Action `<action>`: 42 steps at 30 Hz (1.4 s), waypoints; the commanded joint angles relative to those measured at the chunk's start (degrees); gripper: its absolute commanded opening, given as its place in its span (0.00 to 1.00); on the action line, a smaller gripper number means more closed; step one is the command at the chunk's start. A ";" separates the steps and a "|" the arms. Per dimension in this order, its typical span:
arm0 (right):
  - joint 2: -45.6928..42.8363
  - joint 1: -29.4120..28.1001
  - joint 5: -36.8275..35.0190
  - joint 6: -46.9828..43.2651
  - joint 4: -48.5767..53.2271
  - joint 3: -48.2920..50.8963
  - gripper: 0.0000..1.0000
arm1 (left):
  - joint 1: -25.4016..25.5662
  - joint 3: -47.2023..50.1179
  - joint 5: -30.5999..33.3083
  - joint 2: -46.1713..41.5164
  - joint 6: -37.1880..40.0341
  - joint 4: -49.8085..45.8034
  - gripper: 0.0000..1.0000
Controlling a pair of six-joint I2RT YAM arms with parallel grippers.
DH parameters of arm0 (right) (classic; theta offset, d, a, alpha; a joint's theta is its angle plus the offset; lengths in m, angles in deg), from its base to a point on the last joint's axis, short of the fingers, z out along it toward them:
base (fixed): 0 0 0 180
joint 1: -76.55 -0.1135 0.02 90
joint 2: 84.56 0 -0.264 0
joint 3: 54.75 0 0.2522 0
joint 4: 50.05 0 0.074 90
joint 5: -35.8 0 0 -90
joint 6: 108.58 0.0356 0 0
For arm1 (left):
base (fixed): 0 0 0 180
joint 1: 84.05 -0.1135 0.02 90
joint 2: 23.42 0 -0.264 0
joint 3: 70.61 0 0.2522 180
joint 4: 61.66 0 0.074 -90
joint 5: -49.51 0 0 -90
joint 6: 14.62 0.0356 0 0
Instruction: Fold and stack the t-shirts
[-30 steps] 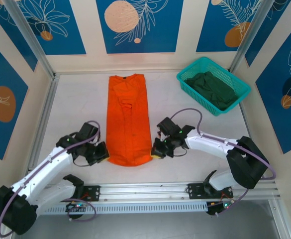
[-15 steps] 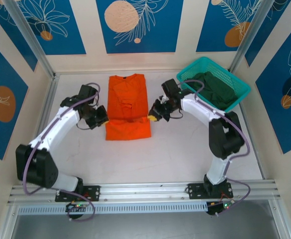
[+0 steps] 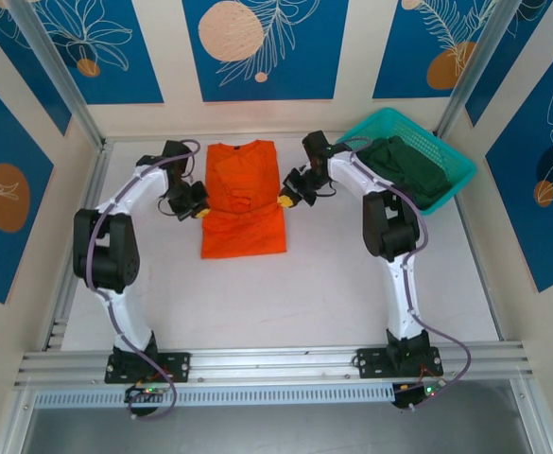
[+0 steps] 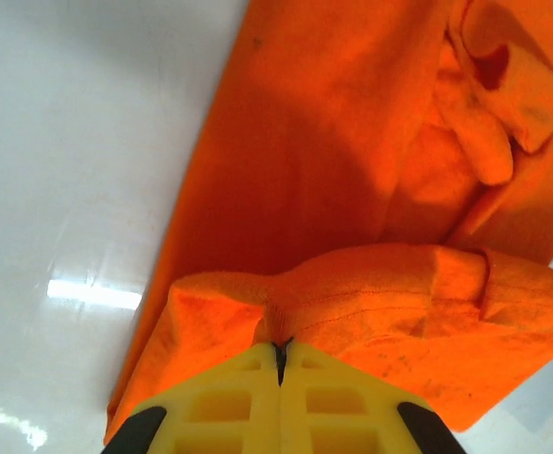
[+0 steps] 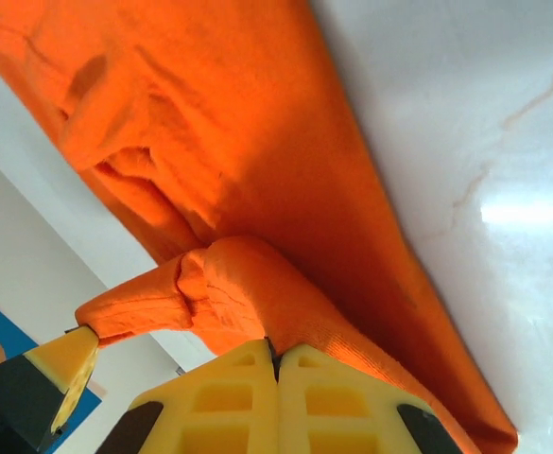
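1. I am pinching the hem corners of the orange shirt [image 3: 243, 236]: the left gripper [image 3: 199, 211] and the right gripper [image 3: 284, 200] are both clamped fully on cloth.
2. I am planning level, matched travel toward 12 o'clock, so the hem lands square on the middle of the shirt.
3. The shirt is lying mid-table with its long axis running 12 to 6 and its collar at 12. The green shirt [image 3: 413, 170] is sitting in the basket [image 3: 366, 177] at 2 o'clock.

Top view: we note bright, even light from above; shadows beside the arms [image 3: 129, 203] are soft and short. Wrist views: we log white glare streaks on the glossy table [image 4: 87, 142]. The raised fold shades the orange t-shirt [image 4: 333, 170] beneath it. Cloth weave reads sharp up close.
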 commanded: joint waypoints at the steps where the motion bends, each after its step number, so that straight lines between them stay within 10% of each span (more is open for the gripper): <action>1: 2.81 0.60 2.28 0.91 3.83 -4.32 0.00 | -1.56 -4.75 -0.44 3.88 1.35 -2.08 0.00; 9: 8.86 1.68 3.13 4.30 5.72 -12.33 0.19 | -2.55 -12.54 1.10 9.12 0.03 -3.68 0.02; 18: -1.68 0.68 -5.70 -2.51 5.68 -7.32 0.50 | -2.53 -10.94 6.30 0.13 0.38 -4.76 0.69; 23: -16.18 -2.65 -6.51 -1.97 -7.53 15.56 0.41 | 2.32 2.87 4.07 -10.12 0.39 1.81 0.62; 29: -18.38 -7.99 -4.60 2.15 -17.73 27.32 0.20 | 9.17 10.94 -2.26 -9.10 0.47 8.60 0.22; 42: -7.51 -13.16 -6.23 1.47 -16.69 25.05 0.10 | 11.61 14.92 -1.79 1.66 3.55 12.30 0.22</action>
